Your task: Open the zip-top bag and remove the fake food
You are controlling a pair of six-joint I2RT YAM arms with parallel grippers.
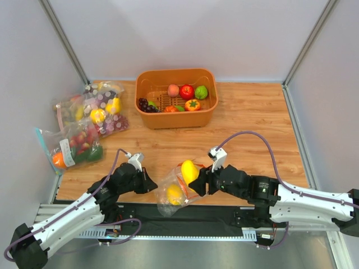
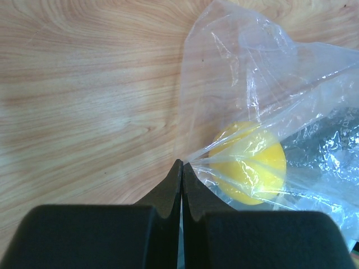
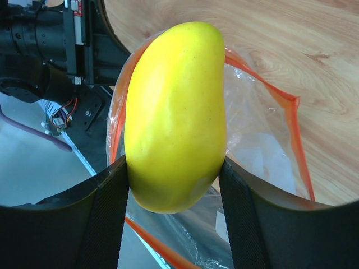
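As seen from the top external camera, the clear crinkly plastic zip-top bag with an orange-red zip strip (image 1: 168, 197) sits at the near edge of the wooden tabletop (image 1: 252, 112), between the two arms. The left gripper (image 1: 152, 185) is clenched on the bag's left side. The right gripper (image 1: 196, 180) grasps a glossy yellow mango-shaped plastic fruit (image 1: 189, 170) at the bag's mouth. A round yellow lemon-like fruit (image 1: 174, 194) lies inside the bag. An orange plastic basket (image 1: 179, 120) of assorted fruit stands at the far side, and other filled bags (image 1: 92, 120) lie at the left.

Left wrist view: the left gripper (image 2: 182, 167) has its jaws pressed together on a fold of the bag (image 2: 252, 84). The round yellow fruit (image 2: 249, 162) shows through the film just beyond, to the right.

Right wrist view: the right gripper (image 3: 174, 179) has both fingers (image 3: 109, 213) touching the mango-shaped fruit (image 3: 174, 106), which stands upright. The bag's (image 3: 263, 162) orange-red strip loops open behind it.
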